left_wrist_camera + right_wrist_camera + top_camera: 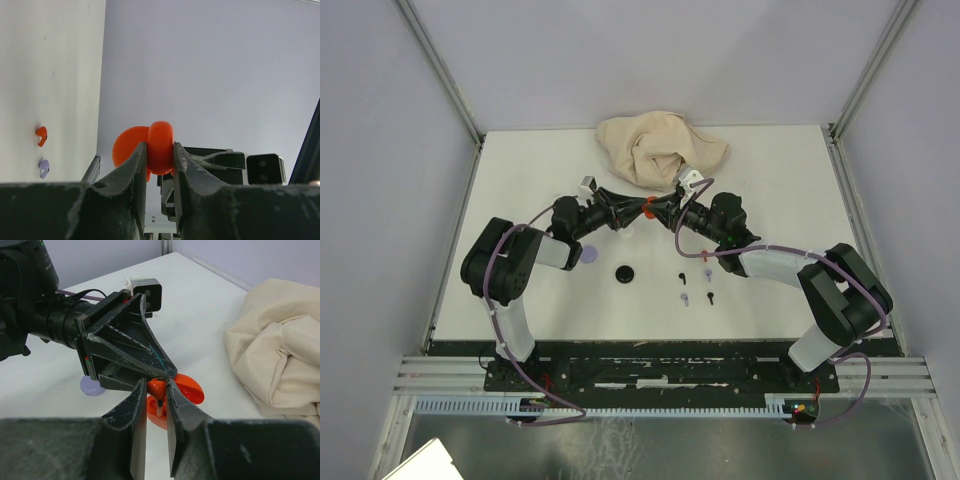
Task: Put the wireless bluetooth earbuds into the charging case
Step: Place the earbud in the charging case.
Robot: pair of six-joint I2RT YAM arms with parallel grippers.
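Red earbud (157, 388) is sitting pinched between the fingers of the right hand (156, 396), which is clamping on it just over the opened red charging case (186, 388). The left hand (160, 159) is gripping that case by its rim, jaws pressed tight against it on both sides. The case is not touching the worktop (760, 180).

Pose: both arms are reaching forward and inward, forearms stretched low, and the two hands are meeting tip to tip at the middle of the worktop, just on the near side of the crumpled beige cloth (660, 148). The left wrist is rolled onto its side, so the worktop is showing as an upright wall in its own view.

Loose items: a second red earbud (41, 135) and a lavender earbud (44, 168) are lying close together but apart. Two black earbuds (682, 275) (711, 297) are lying beside the right forearm. A black disc (624, 273) and a lavender disc (585, 255) are lying near the left arm
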